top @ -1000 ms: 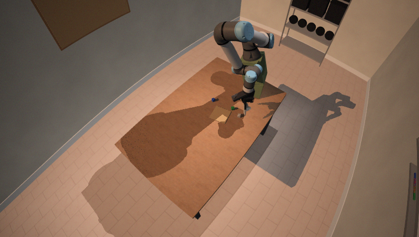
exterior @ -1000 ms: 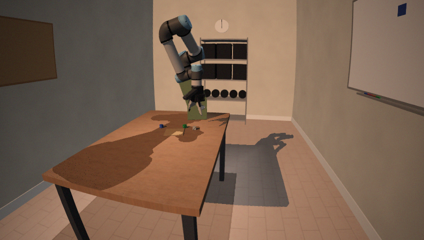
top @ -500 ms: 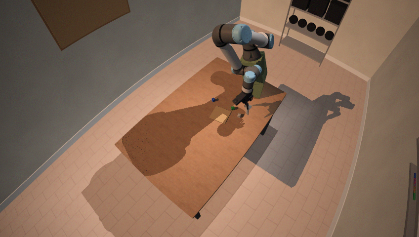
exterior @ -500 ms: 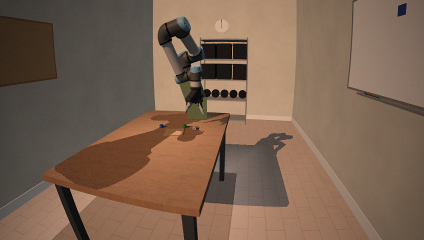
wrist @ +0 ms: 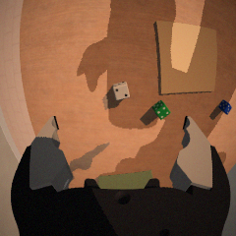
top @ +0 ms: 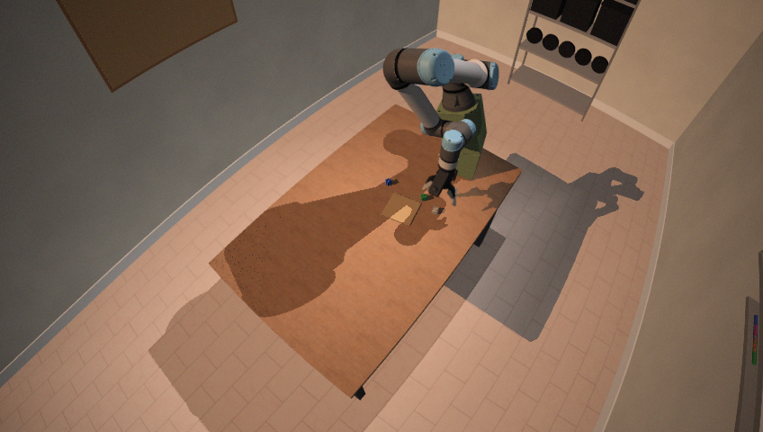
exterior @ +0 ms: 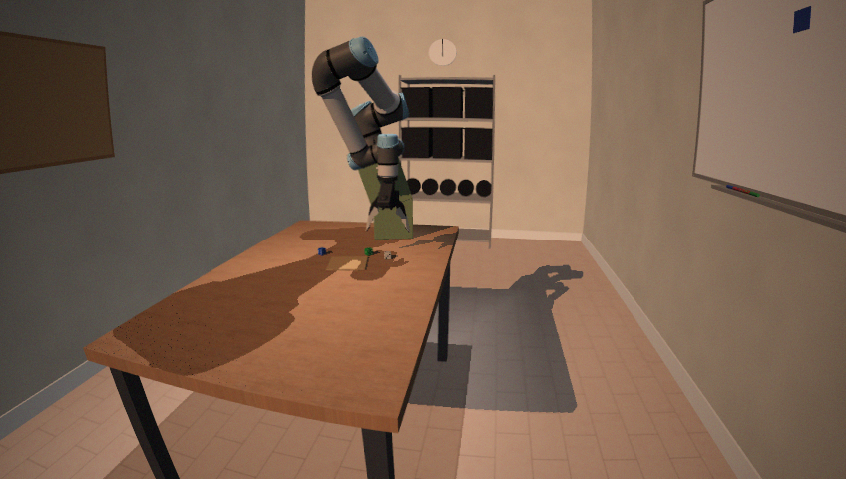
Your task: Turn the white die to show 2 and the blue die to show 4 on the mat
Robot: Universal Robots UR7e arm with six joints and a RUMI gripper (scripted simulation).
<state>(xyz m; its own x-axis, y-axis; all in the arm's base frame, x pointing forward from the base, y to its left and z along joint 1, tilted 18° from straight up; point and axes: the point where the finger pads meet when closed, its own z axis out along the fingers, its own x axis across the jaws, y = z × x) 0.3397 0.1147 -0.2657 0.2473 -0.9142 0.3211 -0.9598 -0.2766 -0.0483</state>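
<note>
The white die (wrist: 121,90) lies flat on the table, off the mat; it also shows in the top view (top: 435,210) and the exterior view (exterior: 388,255). The green die (wrist: 160,109) (top: 424,197) (exterior: 367,251) sits beside the mat's corner. The blue die (wrist: 225,106) (top: 389,182) (exterior: 322,250) lies on the table past the mat's side. The tan mat (wrist: 187,57) (top: 401,208) (exterior: 346,263) holds no die. My gripper (wrist: 120,116) (top: 441,193) (exterior: 388,223) is open and empty, hovering well above the white and green dice.
The robot's green base (top: 466,139) stands at the table's far end. The table's right edge (top: 489,219) is close to the white die. A shelf (exterior: 446,136) stands behind the table.
</note>
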